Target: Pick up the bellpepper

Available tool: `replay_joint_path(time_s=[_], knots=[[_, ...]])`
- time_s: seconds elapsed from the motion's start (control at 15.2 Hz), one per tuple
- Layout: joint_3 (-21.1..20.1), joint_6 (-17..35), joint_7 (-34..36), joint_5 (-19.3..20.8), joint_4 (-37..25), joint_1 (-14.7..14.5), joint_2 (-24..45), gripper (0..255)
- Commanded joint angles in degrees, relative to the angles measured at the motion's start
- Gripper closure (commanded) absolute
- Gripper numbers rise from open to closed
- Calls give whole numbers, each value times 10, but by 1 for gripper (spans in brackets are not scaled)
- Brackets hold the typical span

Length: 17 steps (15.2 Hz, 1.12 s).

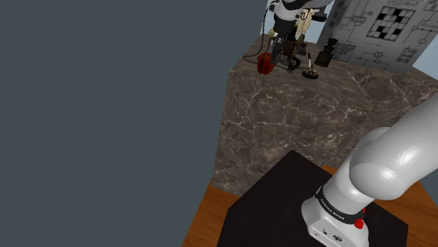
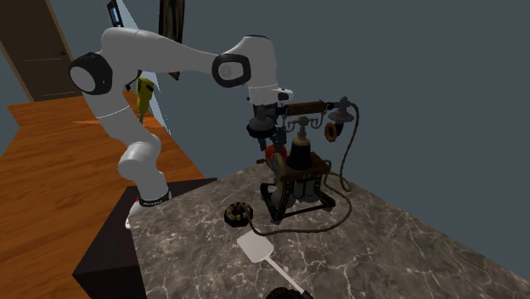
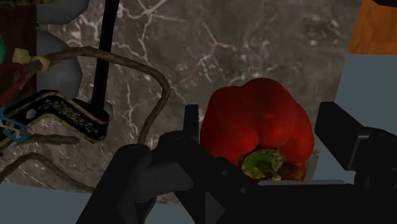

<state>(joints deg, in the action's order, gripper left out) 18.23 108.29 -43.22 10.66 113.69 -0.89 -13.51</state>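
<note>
1. Marble counter point(image 1: 316, 119), grey-brown, bearing the telephone.
2. Old telephone point(image 2: 299, 174), dark, upright; I take it as my landmark.
3. Gripper point(image 3: 259, 124), just beside the telephone; I see its black fingers around the bellpepper.
4. Red bellpepper point(image 1: 264, 63), between those fingers, beside the telephone.
5. White spatula point(image 2: 255, 247), near the telephone.

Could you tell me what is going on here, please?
A white Franka arm reaches over a marble counter to pick up a red bell pepper. Its end effector is right at the pepper, which is near the counter's edge beside an antique telephone. Whether the pepper is gripped yet cannot be told.
</note>
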Motion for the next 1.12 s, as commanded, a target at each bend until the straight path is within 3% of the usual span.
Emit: replay_joint_path(time_s=[0.0, 1.06], knots=[[0, 0, 0, 0, 1, 0, 1, 255], [-3, -108, -15, -10, -124, -4, 17, 255]])
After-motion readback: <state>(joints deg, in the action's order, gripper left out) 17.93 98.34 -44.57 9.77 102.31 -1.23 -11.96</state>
